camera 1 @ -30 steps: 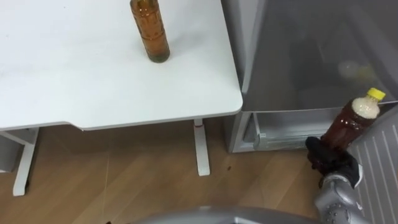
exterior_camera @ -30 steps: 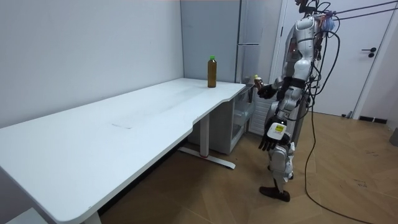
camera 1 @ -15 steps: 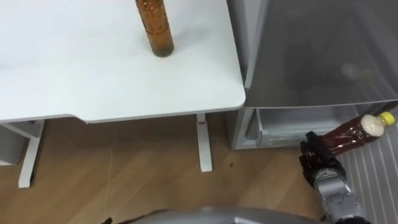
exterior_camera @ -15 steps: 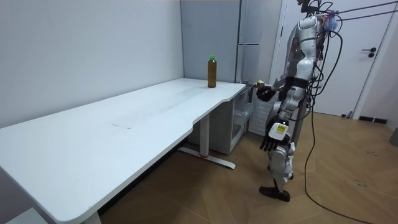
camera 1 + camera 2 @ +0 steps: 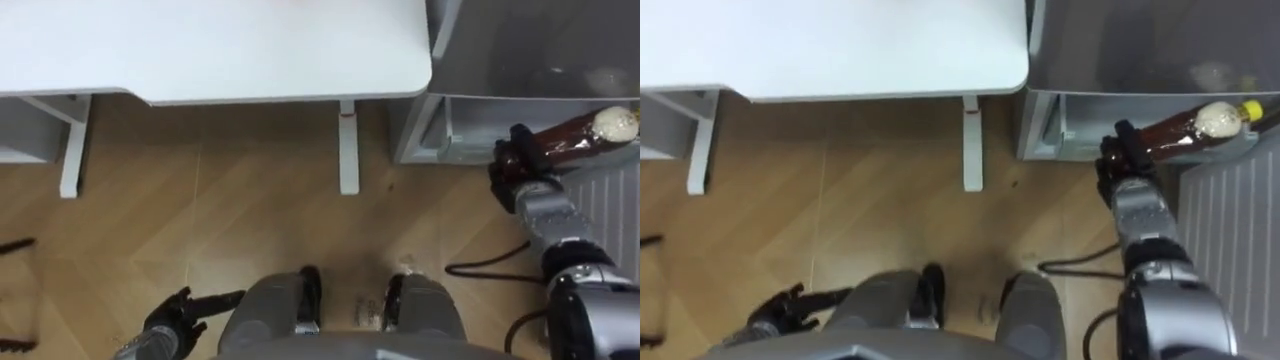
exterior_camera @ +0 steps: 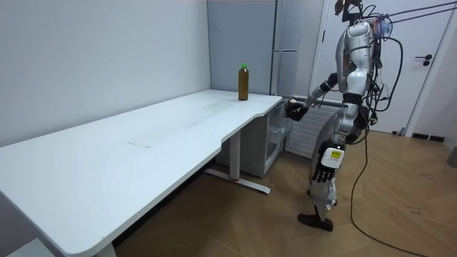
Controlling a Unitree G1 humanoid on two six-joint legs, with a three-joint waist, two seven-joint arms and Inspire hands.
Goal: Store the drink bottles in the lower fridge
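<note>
Right eye view: right hand (image 5: 1122,160) clenched round base end of tea bottle (image 5: 1188,125). Bottle tipped near flat, yellow cap pointing away from fingers, into open lower fridge (image 5: 1068,128). My guess: full plastic bottle, bit of heft, stiff but smooth, could slip; mid-body grab safer than base. Left hand (image 5: 780,312) dangles low, fingers loose, nothing in it. Second bottle (image 6: 243,83) on desk (image 6: 178,121), well apart from both hands.

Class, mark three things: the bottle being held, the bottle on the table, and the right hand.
held bottle (image 5: 570,137), left eye view, brown body.
table bottle (image 6: 243,86), room view, brown body.
right hand (image 5: 515,170), left eye view, dark back of hand.
</note>
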